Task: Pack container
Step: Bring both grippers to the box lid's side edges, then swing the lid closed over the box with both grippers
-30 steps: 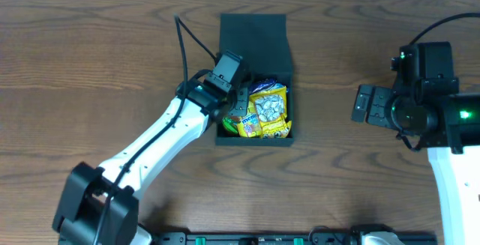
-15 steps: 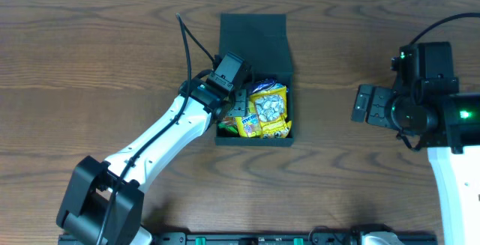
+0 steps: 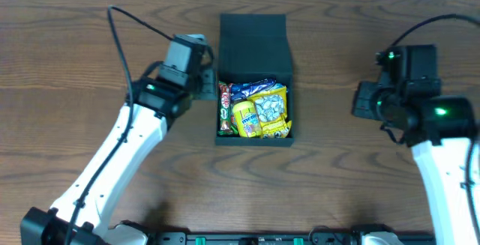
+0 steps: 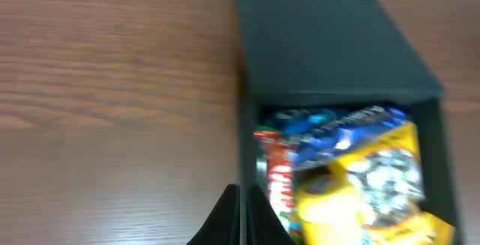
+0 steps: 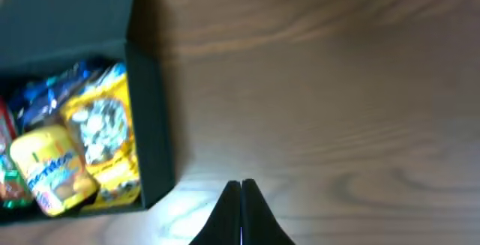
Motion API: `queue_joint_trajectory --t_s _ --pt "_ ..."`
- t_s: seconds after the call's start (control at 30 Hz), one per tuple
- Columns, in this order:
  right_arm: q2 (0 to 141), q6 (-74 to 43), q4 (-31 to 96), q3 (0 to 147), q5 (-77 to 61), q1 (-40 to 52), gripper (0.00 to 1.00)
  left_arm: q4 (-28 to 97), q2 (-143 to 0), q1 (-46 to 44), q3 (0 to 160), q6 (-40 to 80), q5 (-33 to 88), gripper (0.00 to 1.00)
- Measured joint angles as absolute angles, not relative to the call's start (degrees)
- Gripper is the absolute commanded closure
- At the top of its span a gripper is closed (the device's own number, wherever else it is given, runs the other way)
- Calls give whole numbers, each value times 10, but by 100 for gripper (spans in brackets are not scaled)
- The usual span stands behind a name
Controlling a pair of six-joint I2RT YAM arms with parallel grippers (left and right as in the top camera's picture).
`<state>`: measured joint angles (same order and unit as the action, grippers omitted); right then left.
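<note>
While the overhead camera looks straight down, a brown wood-grain table fills nearly the whole frame, with a pale strip along its far edge. The container sits near the middle. Its flap lid lies open and flat toward the far side, and its body is packed with snacks. A red bar lies along the left wall, a blue packet sits at the far end, and 2 yellow packets lie in front of it. The left gripper is outside the container, just beside its left wall near the hinge. Its white arm slants up to it from the near-left corner. The right gripper is well apart from the container, off to its right, on an arm rising from the near-right edge with a green light showing.

Seen from the left wrist, the picture is blurred. The 2 fingers are pressed together with nothing between them, at the bottom centre, over wood at the edge of the container's wall. Whether they touch it cannot be told. The open box and its lid lie ahead.

Seen from the right wrist, the fingers meet in a point, closed on nothing, over bare table. The container lies at the upper left, apart from them, with a glare patch on the wood by its near corner.
</note>
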<state>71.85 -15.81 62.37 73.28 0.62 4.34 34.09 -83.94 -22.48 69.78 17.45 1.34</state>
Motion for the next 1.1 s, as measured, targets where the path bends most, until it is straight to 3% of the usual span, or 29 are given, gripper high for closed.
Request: queue_joint_trajectory --t_s 0.23,0.5,0.77,1.1 --pt "802 -157 432 634 -112 42 99 280 -872 -192 698 171 41 94" --pt "1029 -202 250 639 -266 32 98 165 -1075 -84 709 256 197 94" --pt "1195 -251 230 756 -367 29 99 201 -1220 -76 835 297 295 94" --pt "1212 -266 173 781 -448 26 99 194 -1243 -97 881 330 348 94"
